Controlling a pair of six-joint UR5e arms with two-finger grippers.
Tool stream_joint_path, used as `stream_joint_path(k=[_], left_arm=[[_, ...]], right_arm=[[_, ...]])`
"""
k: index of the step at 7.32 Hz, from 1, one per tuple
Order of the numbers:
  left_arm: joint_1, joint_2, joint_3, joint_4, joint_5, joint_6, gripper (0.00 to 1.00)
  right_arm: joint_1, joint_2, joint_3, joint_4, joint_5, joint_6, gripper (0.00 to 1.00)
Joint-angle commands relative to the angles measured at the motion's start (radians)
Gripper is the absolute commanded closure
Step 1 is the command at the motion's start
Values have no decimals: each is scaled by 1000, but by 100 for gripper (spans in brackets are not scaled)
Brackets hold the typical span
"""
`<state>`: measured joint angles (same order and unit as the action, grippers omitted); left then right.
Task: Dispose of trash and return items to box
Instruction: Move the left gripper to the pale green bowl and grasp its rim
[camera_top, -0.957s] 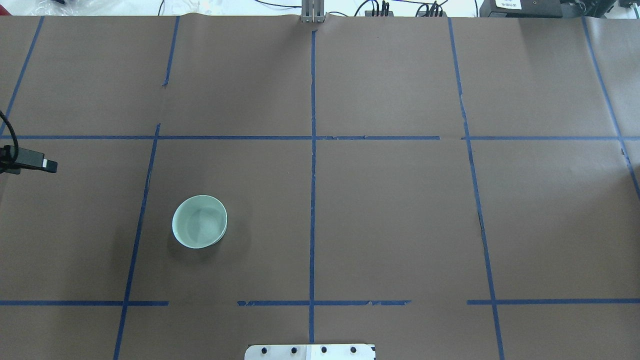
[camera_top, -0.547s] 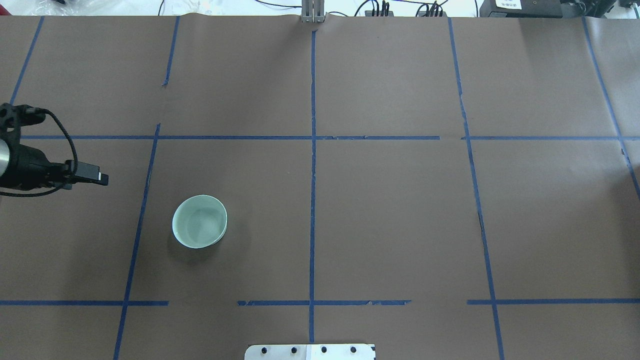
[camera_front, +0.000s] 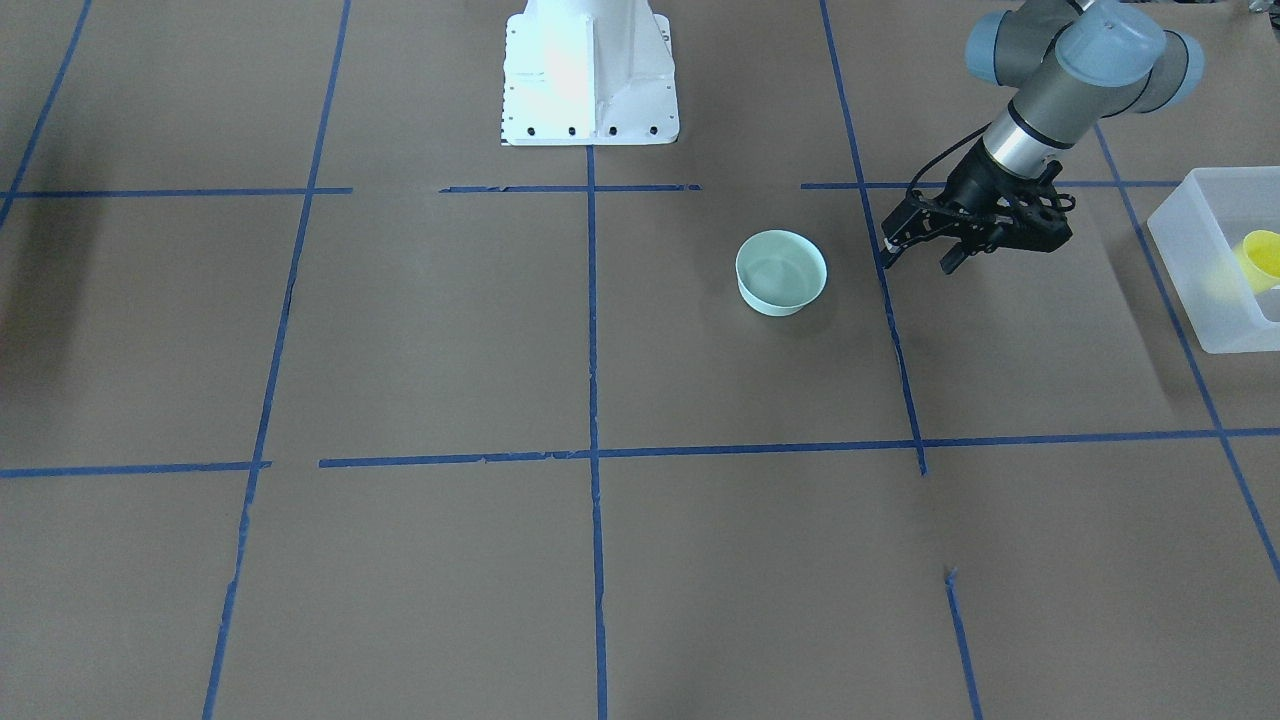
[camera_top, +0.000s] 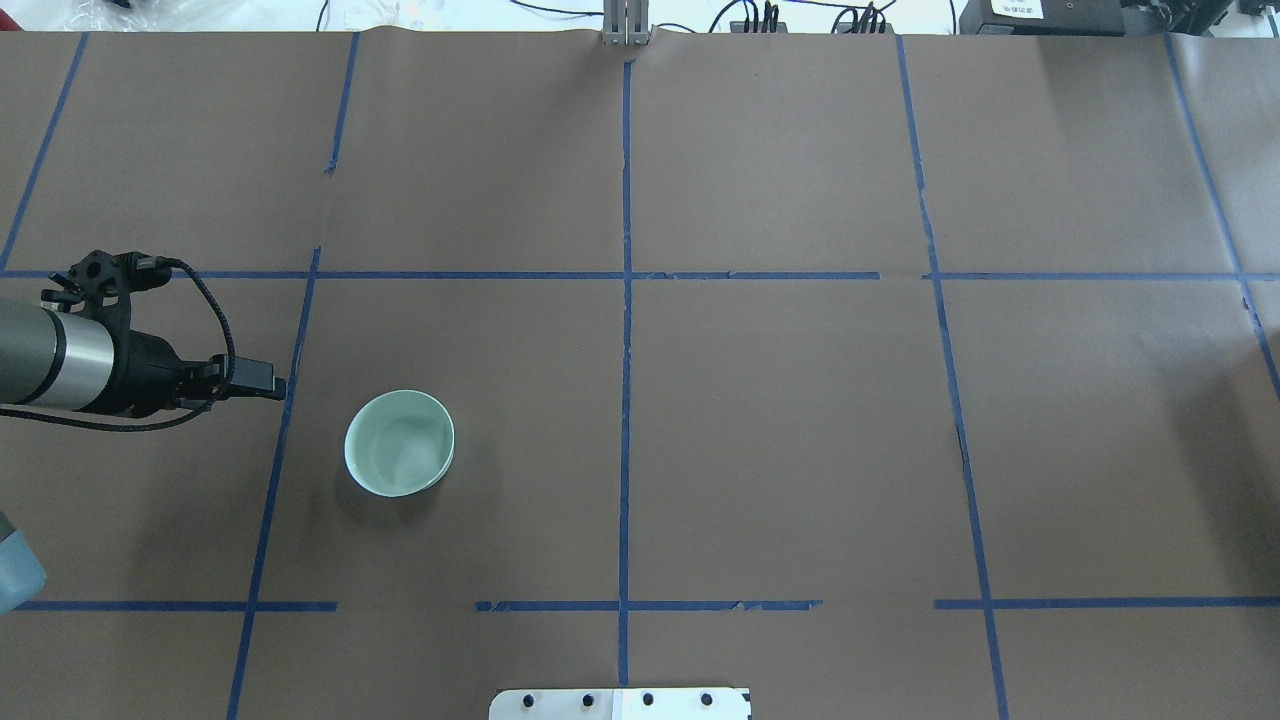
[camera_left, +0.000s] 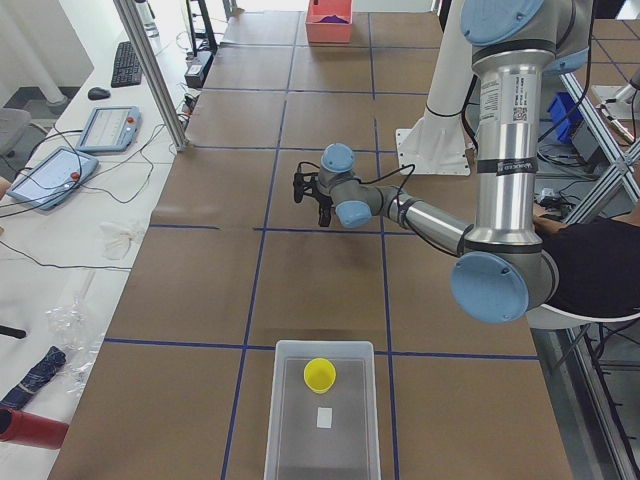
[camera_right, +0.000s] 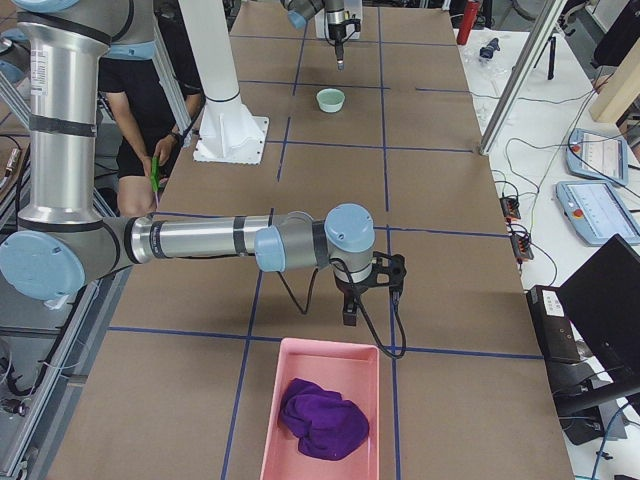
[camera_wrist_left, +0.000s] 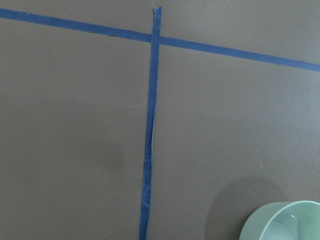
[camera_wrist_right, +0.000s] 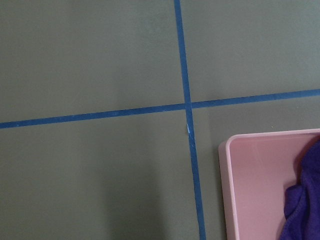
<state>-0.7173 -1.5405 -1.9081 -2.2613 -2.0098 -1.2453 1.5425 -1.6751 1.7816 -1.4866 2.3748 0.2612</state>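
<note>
The pale mint-green bowl (camera_top: 399, 443) stands upright and empty on the brown paper; it also shows in the front view (camera_front: 781, 272) and at the lower right of the left wrist view (camera_wrist_left: 285, 222). My left gripper (camera_front: 916, 262) is open and empty, a short way to the bowl's left in the overhead view (camera_top: 275, 388), apart from it. The yellow cup (camera_left: 320, 374) lies inside the frosted box (camera_left: 275, 430), beside its white label (camera_left: 323, 417). My right gripper (camera_right: 352, 318) hangs above the table by a pink tray; it is open.
The pink tray (camera_right: 285, 420) holds a purple cloth (camera_right: 322, 418) at the table's right end; its corner shows in the right wrist view (camera_wrist_right: 235, 150). The white robot base (camera_front: 588, 70) stands mid-table. Blue tape lines cross the paper. A person sits behind the base (camera_right: 150, 110).
My left arm has come in from the overhead view's left edge, moving right and slightly nearer toward the bowl. The bowl has not moved.
</note>
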Motion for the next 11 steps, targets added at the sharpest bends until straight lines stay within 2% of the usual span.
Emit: stream_joint_path(k=[1,3,4,6,7,8,9,10,11], left_arm=[[73,-62,-6,107,104,-17,0],[160,-186,-3,286,193,-77,0],[201,-213,4,323,235,-98,0],[235,-210,21,324,243,-102,0],[239,-210,26,324,241,-103,5],[245,-210,24,324,241,-124,35],[242,-207,11,325,238,-128,79],[242,-202,7,327,236,-128,100],[242,-202,6,330,232,-131,100]], right_arm=[[-33,8,1,3,1,10,0],[-54,34,-4,0,7,10,0],[-68,34,-5,3,1,10,0],[-68,32,-7,8,3,10,0],[-68,32,-7,9,4,0,0],[-68,32,-7,9,4,-2,0],[-68,26,-7,9,4,-2,0],[-68,20,-7,9,3,-2,0],[-68,20,-7,9,6,1,0]])
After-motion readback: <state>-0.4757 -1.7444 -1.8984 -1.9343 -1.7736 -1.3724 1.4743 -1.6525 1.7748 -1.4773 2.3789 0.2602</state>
